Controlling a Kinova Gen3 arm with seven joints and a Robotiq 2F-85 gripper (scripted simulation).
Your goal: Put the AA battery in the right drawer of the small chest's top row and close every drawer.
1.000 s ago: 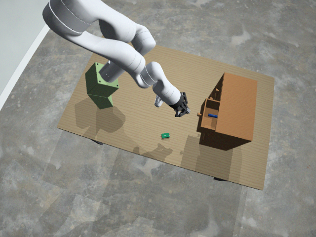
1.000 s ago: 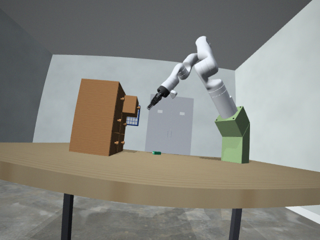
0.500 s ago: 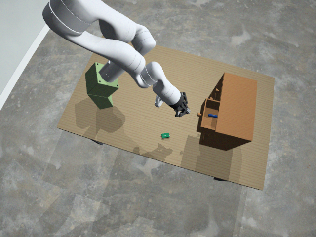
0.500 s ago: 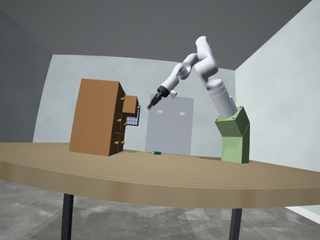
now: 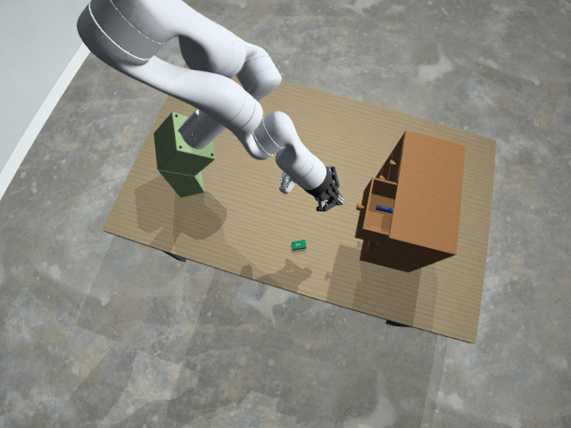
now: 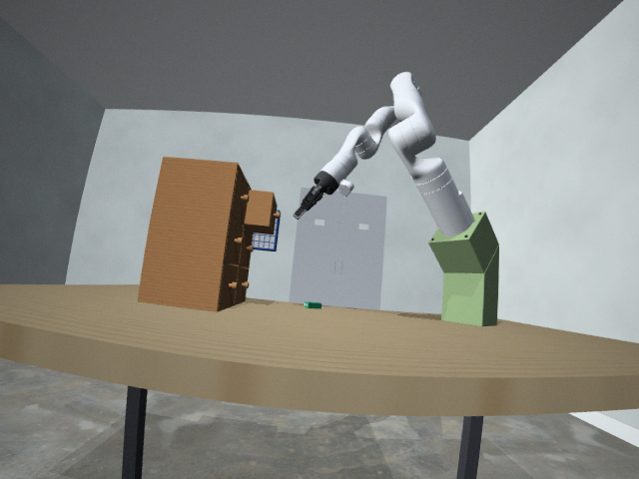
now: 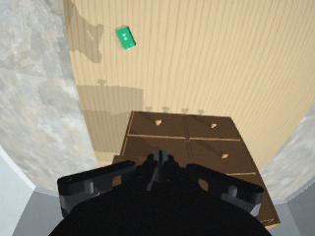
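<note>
The worktop point(image 5: 258, 138) is a ribbed wooden slab carried on dark legs. The arm point(image 5: 216, 99) is mounted on a green pedestal point(image 5: 177, 160) near one end of the worktop and is extended towards the chest point(image 5: 428, 193), which is seated upright near the opposite end.

The chest is fitted with small drawers in rows of two, each with a round knob. One top-row drawer point(image 5: 380, 207) is drawn partly out of the chest front and remains level in the exterior view. The other drawers are seen pushed in.

The end effector point(image 5: 333, 200) is positioned in the air just in front of the open drawer's knob point(image 5: 359, 206), apart from it and at about its height. It is clenched fully, with the fingers pressed together, and nothing is held between them.

The battery point(image 5: 384, 209), a blue cylinder, is located inside the open drawer, lying on its side across the tray floor.

A small green block point(image 5: 298, 244) is found on the worktop, well apart from the chest and from the end effector, roughly between the pedestal and the chest and nearer the worktop edge.
</note>
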